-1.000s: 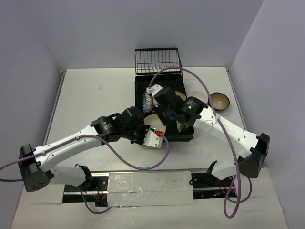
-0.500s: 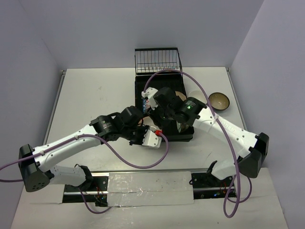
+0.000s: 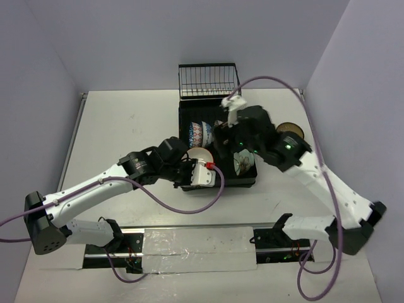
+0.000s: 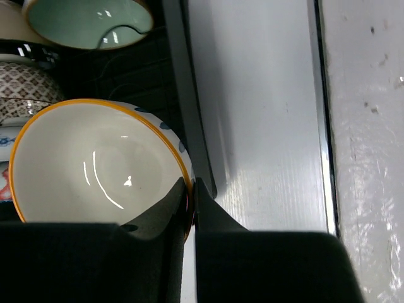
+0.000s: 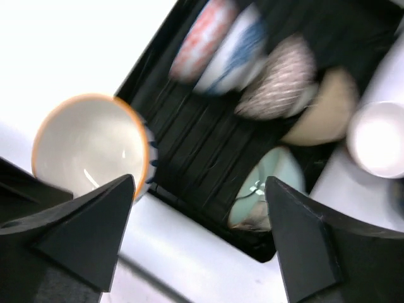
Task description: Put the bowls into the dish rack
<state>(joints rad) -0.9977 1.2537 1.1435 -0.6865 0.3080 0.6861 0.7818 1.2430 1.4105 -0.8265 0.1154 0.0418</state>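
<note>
The dish rack (image 3: 247, 179) is a black ribbed tray with a wire basket (image 3: 208, 79) at its far end. My left gripper (image 3: 198, 166) (image 4: 190, 189) is shut on the rim of a white bowl with an orange rim (image 3: 201, 156) (image 4: 95, 164) at the rack's front left corner. My right gripper (image 3: 222, 131) (image 5: 199, 189) hangs open and empty above the rack. Several bowls stand on edge in a row inside: a blue-white one (image 3: 199, 134) (image 5: 237, 53), a brown patterned one (image 5: 278, 79) and a tan one (image 5: 328, 107). A pale green bowl (image 3: 243, 163) (image 5: 265, 186) lies at the front right.
A brown-rimmed bowl (image 3: 291, 132) sits on the table right of the rack. A white round bowl (image 5: 382, 139) shows beside the rack in the right wrist view. The rack's raised edge (image 4: 189, 126) runs next to the left fingers. My purple cables loop over both arms.
My right gripper opened, let go of the white bowl, now held by the left gripper, and pulled up and back to the right. The left gripper stayed almost in place with the white bowl.
</note>
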